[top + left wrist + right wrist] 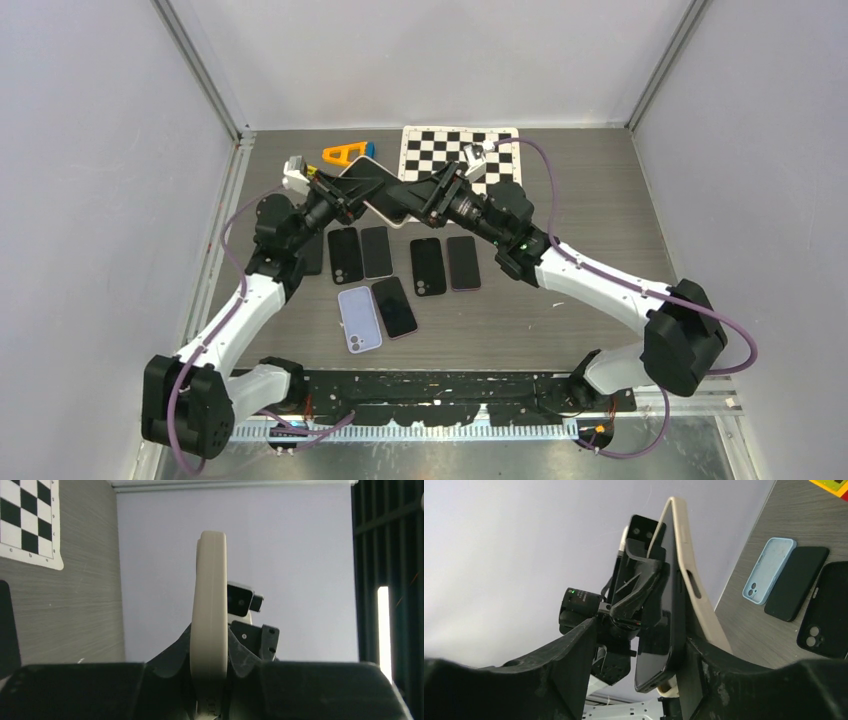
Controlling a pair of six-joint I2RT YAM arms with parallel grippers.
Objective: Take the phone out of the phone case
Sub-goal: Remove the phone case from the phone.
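Top external is showing both arms raised, the two sets of jaws meeting nose to nose above the surface (560, 300), spare phones (428, 265) lying flat beneath them.

Left wrist: left jaws are pinching the phone case (210, 605) edge-on, its beige rim rising straight out from between the fingers (100, 690). Gap is looking narrow, grip firm, nothing else being touched. Whole load is hanging off this side, by my read.

Between the jaws: phone (664, 650) is sitting partly out of the case. Right wrist is showing the black slab standing off the beige shell, which is bowing away along one long side; how much is seated, can't tell.

Handling, my judgement: case is behaving soft and rubbery, flexing rather than cracking, so it is wanting a hold on the freed lip. Phone is being rigid, glassy, probably slick, and not forgiving a drop. Best taken across its long edges, close to mid-length, not by the faces.

Right wrist: right jaws are standing spread, one finger either side of phone and shell, background showing between one finger and the slab. Not pinching anything I'm seeing; shell may be brushing the other finger (749, 695), not sure.

Past the right jaws, a light blue case (769, 570) is lying on the surface beside more spare phones.
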